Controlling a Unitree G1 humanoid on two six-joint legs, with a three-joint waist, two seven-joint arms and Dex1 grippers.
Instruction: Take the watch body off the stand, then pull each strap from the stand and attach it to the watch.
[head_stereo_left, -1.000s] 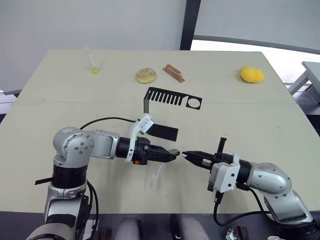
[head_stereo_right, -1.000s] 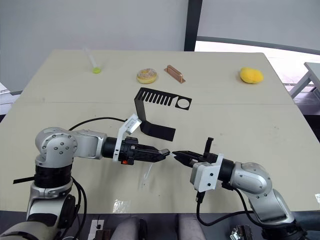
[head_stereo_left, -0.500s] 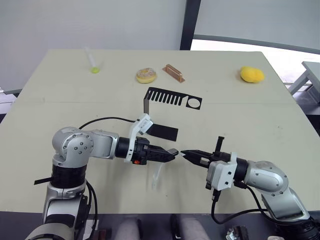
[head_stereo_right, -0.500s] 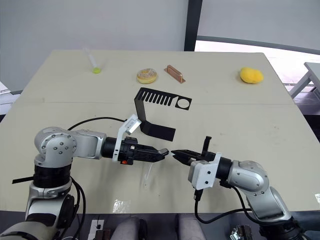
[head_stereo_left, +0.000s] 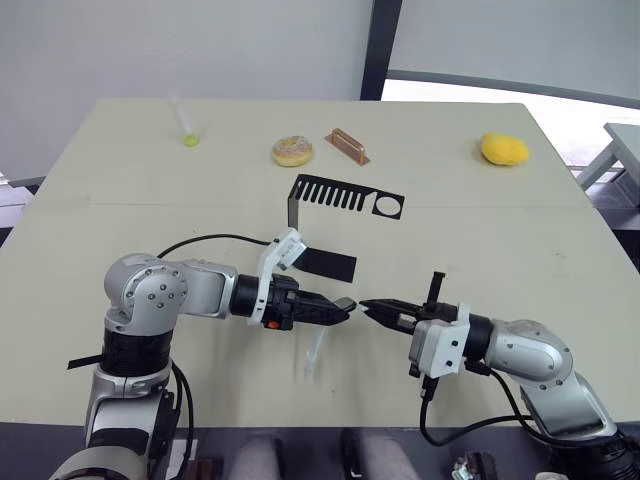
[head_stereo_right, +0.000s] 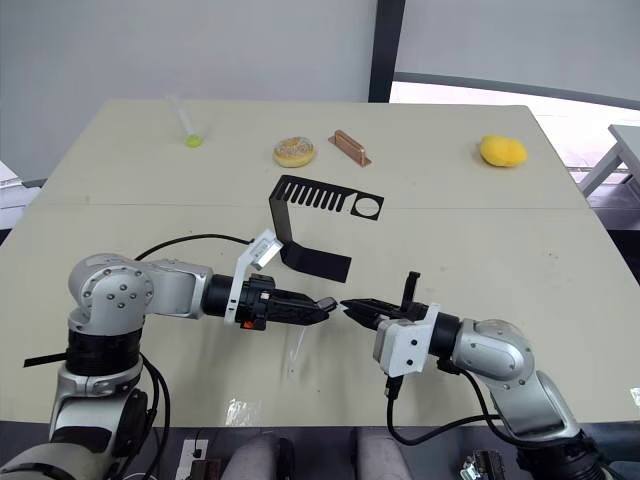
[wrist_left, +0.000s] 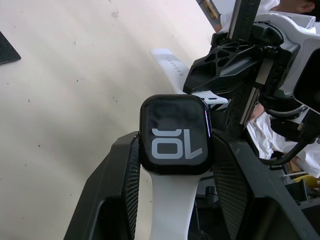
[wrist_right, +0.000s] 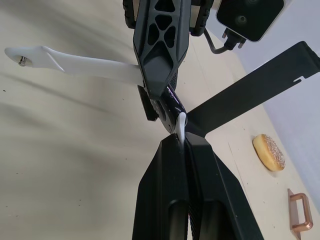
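Note:
My left gripper (head_stereo_left: 340, 309) is shut on the watch body (wrist_left: 174, 135), a black rounded-square case showing white digits. One white strap (head_stereo_left: 313, 355) hangs from the body down to the table. My right gripper (head_stereo_left: 372, 311) faces the left one, shut on the second white strap (wrist_left: 171, 59). That strap's short free end (wrist_right: 182, 121) sits right at the edge of the watch body (wrist_right: 167, 102). The black stand (head_stereo_left: 330, 200) rests on the table behind both grippers, with its slotted top arm pointing right.
Along the far side of the table (head_stereo_left: 560, 260) lie a green-tipped tube (head_stereo_left: 186, 128), a doughnut (head_stereo_left: 292, 151), a copper handle (head_stereo_left: 347, 146) and a yellow lump (head_stereo_left: 504, 149). A black cable (head_stereo_left: 205, 241) arcs over the left arm.
My right gripper has crept left with its strap, closing the gap to the watch body. The left gripper has stayed in place.

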